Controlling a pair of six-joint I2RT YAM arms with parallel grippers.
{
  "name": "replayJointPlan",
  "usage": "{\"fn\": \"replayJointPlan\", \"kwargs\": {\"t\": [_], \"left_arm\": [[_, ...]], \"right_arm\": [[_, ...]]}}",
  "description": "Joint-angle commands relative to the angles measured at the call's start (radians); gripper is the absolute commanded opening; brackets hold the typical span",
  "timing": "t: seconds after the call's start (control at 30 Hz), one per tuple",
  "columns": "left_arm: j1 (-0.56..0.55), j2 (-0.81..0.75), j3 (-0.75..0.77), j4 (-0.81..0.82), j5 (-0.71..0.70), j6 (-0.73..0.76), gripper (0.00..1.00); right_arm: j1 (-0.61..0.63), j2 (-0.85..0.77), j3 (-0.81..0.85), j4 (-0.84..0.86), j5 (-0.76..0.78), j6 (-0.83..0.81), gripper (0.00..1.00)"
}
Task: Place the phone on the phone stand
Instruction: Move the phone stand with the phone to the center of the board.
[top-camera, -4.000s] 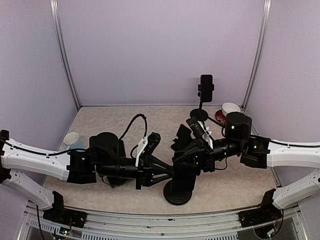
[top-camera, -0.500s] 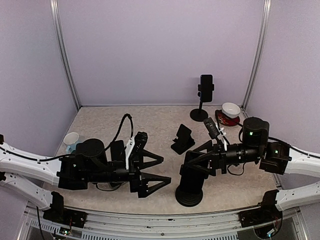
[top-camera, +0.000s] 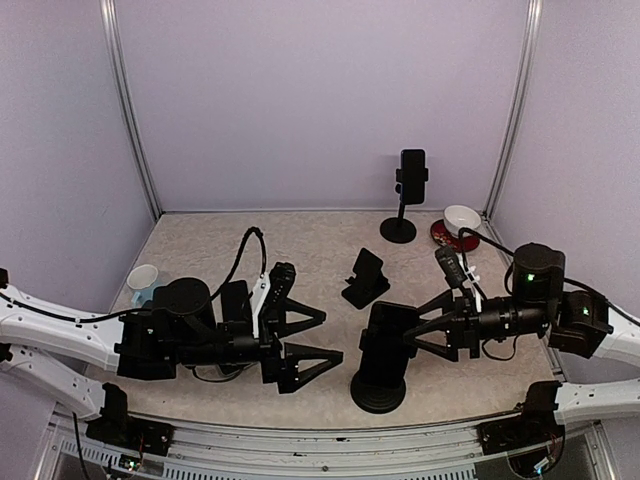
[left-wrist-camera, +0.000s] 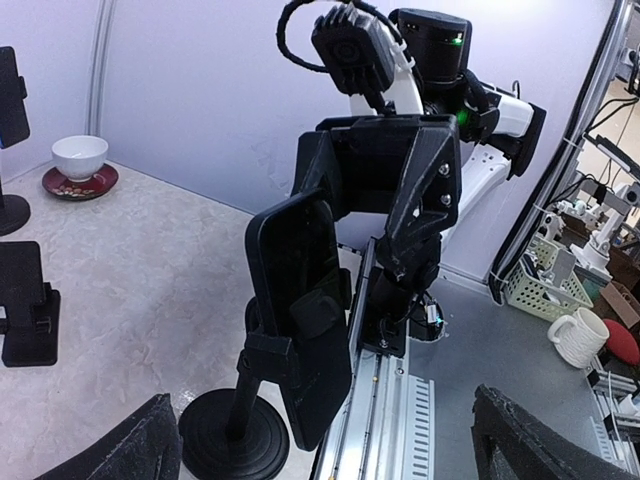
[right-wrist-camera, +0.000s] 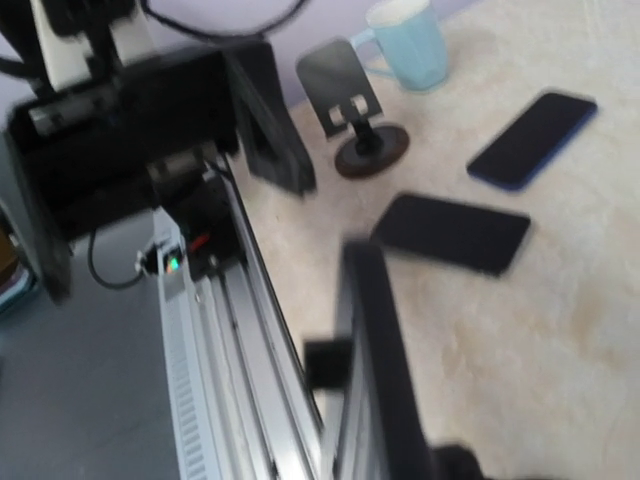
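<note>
**Right gripper** (top-camera: 415, 326): jaws parted, nothing between them. The tips sit just beside the right edge of the black slab phone (top-camera: 385, 328); whether they touch it cannot be told. In the left wrist view the same jaws stand apart behind the phone's upper half.

**Black slab phone:** upright with a slight tilt, seated in the clamp of the black round-based phone stand (top-camera: 378, 392). It is near the front edge of the beige tabletop (top-camera: 220, 240), between the two arms. The right wrist view is blurred and shows the phone edge-on as a dark bar.

**Left gripper** (top-camera: 330, 338): spread as wide as it goes and empty. It points at the phone from the left and is clear of it. Its fingers (left-wrist-camera: 140, 450) show in the bottom corners of its wrist view.

**Further out:**
- A small black folding stand (top-camera: 365, 278) sits mid-table, behind the phone.
- A tall black pole stand (top-camera: 400, 215) at the back carries a second dark phone (top-camera: 412, 172).
- A white bowl (top-camera: 461, 215) rests on a red saucer (top-camera: 438, 236), just right of the pole stand.
- A light blue mug (top-camera: 143, 280) stands at the far left.
- The right wrist view shows two phones lying flat: a black flat phone (right-wrist-camera: 455, 232) and a blue flat phone (right-wrist-camera: 530, 140).
- Near them, in the same view, is a small dark disc-based stand (right-wrist-camera: 355, 110).
</note>
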Motion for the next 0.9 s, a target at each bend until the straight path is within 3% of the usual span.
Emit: {"fn": "replayJointPlan", "kwargs": {"t": [0.0,0.37,0.53,0.73,0.87], "left_arm": [[-0.007,-0.007,0.005,0.003,-0.015,0.012,0.99],[-0.008,-0.014,0.003,-0.003,-0.016,0.013,0.99],[-0.008,-0.023,0.000,-0.009,-0.019,0.013,0.99],[-0.007,-0.023,0.004,-0.013,-0.025,0.013,0.99],[-0.007,-0.029,0.009,-0.017,-0.039,0.015,0.99]], "right_arm": [[-0.003,-0.028,-0.056,-0.087,0.011,0.020,0.60],[-0.007,-0.039,-0.100,-0.051,-0.022,0.041,0.46],[-0.006,-0.018,-0.100,-0.032,-0.058,0.040,0.31],[-0.006,-0.002,-0.082,0.028,-0.106,0.039,0.04],[-0.007,0.036,-0.040,0.067,-0.113,0.033,0.00]]}}
